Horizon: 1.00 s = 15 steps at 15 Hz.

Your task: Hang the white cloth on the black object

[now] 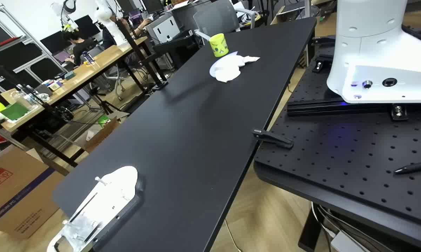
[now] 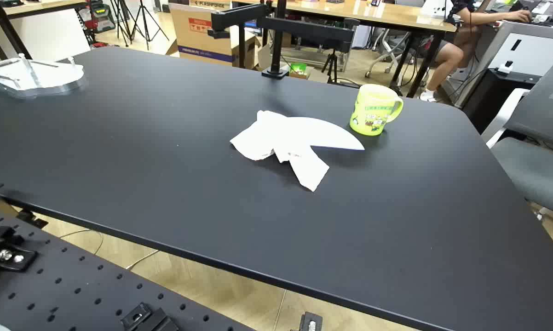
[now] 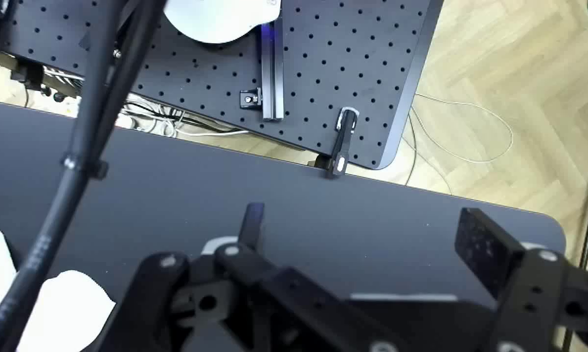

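1. White cloth (image 2: pixel 267 133), one: crumpled; lay on the black bench (image 2: pixel 175 184), a corner reaching toward the near side in an exterior view. A smooth, pointed white portion (image 2: pixel 329 133) extended right; whether cloth or a separate piece could not be told.
2. Mug (image 2: pixel 373 110), yellow-green, printed: stood upright, right of the cloth and slightly farther; handle to the right.
3. Black post (image 2: pixel 277 48) with horizontal arm: stood at the bench's far edge, beyond the cloth and apart from it.
4. Pegged fixture (image 2: pixel 32 76), white-topped: lay at the far left of the bench in an exterior view, well apart from the cloth.
5. Pincer (image 3: pixel 365 230), black: spread wide at the near side of the wrist view, its fingers (image 3: pixel 487 254) well apart, bench surface showing between them.
6. Cable (image 3: pixel 74 186), black: ran along the left of the wrist view, partly in front of white material (image 3: pixel 66 313).
7. Robot base (image 1: pixel 375 52), white: stood on a perforated platform (image 1: pixel 336 168), right of the bench in an exterior view.
8. Clamp (image 1: pixel 273 137), black: reached from the platform onto the bench's edge.
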Available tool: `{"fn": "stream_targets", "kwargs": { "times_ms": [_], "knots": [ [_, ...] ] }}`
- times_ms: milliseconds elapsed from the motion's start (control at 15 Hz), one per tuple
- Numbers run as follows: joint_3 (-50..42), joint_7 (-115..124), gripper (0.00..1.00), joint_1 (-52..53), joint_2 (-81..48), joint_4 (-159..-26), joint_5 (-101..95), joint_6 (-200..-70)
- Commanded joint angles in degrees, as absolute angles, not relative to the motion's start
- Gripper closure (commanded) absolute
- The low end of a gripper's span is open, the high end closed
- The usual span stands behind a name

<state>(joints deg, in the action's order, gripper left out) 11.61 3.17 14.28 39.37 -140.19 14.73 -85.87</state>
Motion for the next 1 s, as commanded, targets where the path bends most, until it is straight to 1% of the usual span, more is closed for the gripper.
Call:
{"fn": "stream_targets", "kwargs": {
  "times_ms": [0, 600, 933],
  "knots": [
    [12.11, 2.87, 0.00, 13.61, 39.36, -140.01, 14.95, -85.71],
    [12.11, 2.87, 0.00, 13.61, 39.45, -140.01, 14.95, -85.75],
    [12.57, 5.00, 0.00, 10.05, 43.90, -141.81, 6.97, -92.36]
  ]
}}
